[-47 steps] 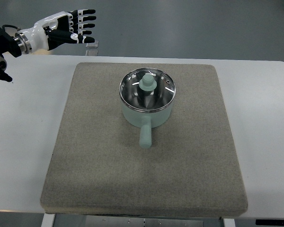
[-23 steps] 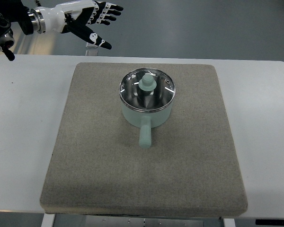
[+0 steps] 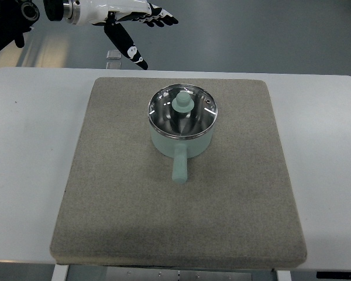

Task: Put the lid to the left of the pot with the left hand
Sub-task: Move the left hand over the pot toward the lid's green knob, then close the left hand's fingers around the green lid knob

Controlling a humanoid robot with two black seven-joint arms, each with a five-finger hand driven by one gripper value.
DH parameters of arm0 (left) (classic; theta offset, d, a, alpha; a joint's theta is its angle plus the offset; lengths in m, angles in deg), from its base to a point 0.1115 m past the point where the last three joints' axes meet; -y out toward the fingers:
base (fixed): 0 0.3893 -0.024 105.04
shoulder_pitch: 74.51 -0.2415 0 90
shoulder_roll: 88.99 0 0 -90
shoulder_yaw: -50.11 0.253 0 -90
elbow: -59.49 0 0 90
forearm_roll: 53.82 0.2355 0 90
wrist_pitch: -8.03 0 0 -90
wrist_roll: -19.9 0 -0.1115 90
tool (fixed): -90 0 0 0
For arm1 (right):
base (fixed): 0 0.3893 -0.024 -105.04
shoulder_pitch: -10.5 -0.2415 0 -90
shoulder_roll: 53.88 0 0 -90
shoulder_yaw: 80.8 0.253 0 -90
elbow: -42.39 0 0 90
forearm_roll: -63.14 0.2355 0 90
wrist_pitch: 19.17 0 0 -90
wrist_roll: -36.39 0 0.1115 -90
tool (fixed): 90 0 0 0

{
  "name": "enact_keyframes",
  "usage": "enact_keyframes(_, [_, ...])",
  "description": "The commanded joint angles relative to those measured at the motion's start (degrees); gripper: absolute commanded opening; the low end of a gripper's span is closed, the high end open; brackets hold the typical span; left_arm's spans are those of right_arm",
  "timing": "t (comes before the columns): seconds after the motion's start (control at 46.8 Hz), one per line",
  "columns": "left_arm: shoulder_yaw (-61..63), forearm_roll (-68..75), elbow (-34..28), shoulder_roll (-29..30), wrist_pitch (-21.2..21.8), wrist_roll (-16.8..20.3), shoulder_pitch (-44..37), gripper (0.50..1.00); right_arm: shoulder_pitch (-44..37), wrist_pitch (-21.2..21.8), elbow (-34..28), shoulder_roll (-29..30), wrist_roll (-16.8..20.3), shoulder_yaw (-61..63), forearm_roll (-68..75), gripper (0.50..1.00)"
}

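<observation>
Grey floor beyond a white table point(image 3: 29, 146), with a square grey felt mat point(image 3: 111, 205) covering most of the tabletop. Near the mat's middle, slightly toward the far edge, a pale green pot point(image 3: 182, 137), handle pointing toward the near side. Glass lid point(image 3: 182, 111) seated squarely on the pot's rim, green knob upright at its centre. Up at the top left, beyond the table's far edge and well apart from the pot, the left hand point(image 3: 128, 26): fingers spread and extended, thumb angled down toward the mat's far corner, nothing held. No right hand anywhere in view. As for progress, essentially nothing accomplished yet: lid on the pot and untouched, bare mat to the pot's left ready to receive it. Remaining, by all appearances: reaching over to the knob, closing around it, lifting the lid clear of the rim, carrying it across and setting it down left of the pot.
</observation>
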Motion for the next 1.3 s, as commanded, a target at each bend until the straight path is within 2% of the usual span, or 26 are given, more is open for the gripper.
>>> enact_keyframes(0.0, [2.5,0.1,0.1,-0.5,0.0,0.0,1.6,0.988,0.1,0.0,0.0,0.0,0.0,0.0,0.0,0.921])
enact_keyframes(0.32, [2.9,8.2,6.8,-1.5,0.0,0.0,1.7,0.988,0.0,0.0,0.0,0.0,0.0,0.0,0.0,0.921])
enact_keyframes(0.811, [2.9,21.9,6.9,-9.1,0.0,-0.2,0.2,0.986,0.0,0.0,0.0,0.0,0.0,0.0,0.0,0.921])
enact_keyframes(1.281, [3.0,24.2,7.2,-10.8,0.0,-0.2,-0.8,0.971,0.0,0.0,0.0,0.0,0.0,0.0,0.0,0.921])
